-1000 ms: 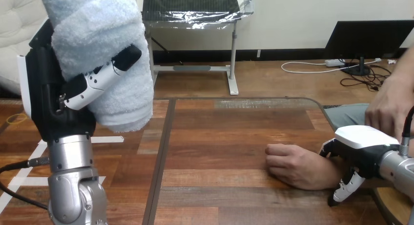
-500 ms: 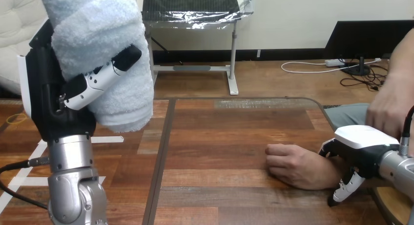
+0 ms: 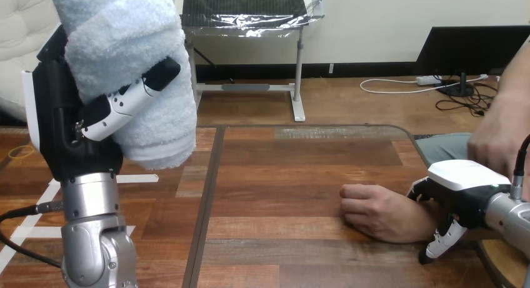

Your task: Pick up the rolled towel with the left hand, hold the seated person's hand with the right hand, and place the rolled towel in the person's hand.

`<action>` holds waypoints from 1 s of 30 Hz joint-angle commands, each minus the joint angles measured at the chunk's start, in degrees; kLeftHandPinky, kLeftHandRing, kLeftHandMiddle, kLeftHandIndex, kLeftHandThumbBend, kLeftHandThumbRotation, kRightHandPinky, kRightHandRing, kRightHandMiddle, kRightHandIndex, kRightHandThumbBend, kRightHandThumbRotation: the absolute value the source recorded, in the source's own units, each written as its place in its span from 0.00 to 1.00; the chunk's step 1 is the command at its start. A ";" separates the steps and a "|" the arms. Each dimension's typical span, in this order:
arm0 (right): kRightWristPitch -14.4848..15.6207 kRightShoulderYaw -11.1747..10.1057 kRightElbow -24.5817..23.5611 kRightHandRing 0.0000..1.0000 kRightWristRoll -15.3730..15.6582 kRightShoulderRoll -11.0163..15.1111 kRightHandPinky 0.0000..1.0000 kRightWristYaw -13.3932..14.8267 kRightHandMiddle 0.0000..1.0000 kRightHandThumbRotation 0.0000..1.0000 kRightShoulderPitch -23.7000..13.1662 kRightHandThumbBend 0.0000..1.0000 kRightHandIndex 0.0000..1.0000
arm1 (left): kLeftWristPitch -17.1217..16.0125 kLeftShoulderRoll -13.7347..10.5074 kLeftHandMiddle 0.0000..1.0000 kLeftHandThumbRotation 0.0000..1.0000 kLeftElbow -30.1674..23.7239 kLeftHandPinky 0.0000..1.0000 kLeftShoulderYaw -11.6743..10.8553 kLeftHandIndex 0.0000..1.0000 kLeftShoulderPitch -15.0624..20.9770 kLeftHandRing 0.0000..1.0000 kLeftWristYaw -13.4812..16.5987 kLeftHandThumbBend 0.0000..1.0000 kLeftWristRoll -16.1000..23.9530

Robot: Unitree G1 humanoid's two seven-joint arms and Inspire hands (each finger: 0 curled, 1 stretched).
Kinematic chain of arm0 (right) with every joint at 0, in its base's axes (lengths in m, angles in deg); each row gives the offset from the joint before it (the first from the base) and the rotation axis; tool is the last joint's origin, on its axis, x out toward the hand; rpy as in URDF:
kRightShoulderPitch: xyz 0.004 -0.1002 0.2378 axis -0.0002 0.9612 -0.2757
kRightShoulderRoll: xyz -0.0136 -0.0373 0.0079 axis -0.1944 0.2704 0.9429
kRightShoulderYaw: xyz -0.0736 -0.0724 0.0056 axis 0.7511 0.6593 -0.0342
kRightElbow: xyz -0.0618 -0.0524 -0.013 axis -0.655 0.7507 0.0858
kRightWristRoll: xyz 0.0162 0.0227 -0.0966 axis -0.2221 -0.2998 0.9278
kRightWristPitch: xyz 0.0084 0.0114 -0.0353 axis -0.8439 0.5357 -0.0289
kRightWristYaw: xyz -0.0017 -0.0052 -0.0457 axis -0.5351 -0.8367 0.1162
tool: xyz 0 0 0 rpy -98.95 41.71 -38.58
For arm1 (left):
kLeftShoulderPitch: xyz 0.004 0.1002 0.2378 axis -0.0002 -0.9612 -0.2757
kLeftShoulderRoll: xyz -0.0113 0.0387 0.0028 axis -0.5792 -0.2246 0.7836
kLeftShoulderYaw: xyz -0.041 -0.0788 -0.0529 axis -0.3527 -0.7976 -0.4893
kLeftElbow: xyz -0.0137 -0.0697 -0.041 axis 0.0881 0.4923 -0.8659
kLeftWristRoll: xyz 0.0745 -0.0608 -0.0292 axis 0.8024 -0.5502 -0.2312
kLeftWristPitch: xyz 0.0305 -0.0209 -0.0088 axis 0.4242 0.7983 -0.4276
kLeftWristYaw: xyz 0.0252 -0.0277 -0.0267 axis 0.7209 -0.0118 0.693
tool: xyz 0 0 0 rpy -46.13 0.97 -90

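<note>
Wooden table [image 3: 281,175], left robot hand [image 3: 65,129] raised, curled round rolled towel [image 3: 125,63], right robot hand [image 3: 465,183] clasping person's wrist [image 3: 420,220].

The person's hand [image 3: 497,141] at the view's right edge, now slightly further right, forearm steeper.

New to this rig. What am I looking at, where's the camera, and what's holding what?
This is a humanoid robot's own view, from a camera on its head looking down across a wooden table. Its left hand, at the picture's left, is raised with fingers curled round a white rolled towel. Its right hand grips a seated person's wrist; the person's hand rests on the table, loosely closed. The person's other hand hovers just above the right hand.
</note>
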 commanded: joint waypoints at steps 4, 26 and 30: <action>-0.56 -0.22 -1.28 0.71 0.11 0.49 0.52 1.13 0.75 0.20 -0.85 0.94 0.75 | -1.06 -0.26 0.34 0.00 -2.49 0.22 0.19 0.39 2.55 0.28 0.04 0.55 0.71; -0.45 -0.43 -1.70 0.72 -0.06 0.64 0.52 0.49 0.76 0.20 -0.78 0.93 0.76 | -0.94 -0.37 0.35 0.00 -2.43 0.23 0.13 0.39 2.83 0.28 -0.35 0.55 0.19; -0.51 -0.52 -1.76 0.72 -0.13 0.64 0.52 0.67 0.76 0.19 -0.72 0.93 0.76 | -1.00 -0.37 0.35 0.00 -2.48 0.23 0.15 0.39 2.90 0.28 -0.15 0.55 0.52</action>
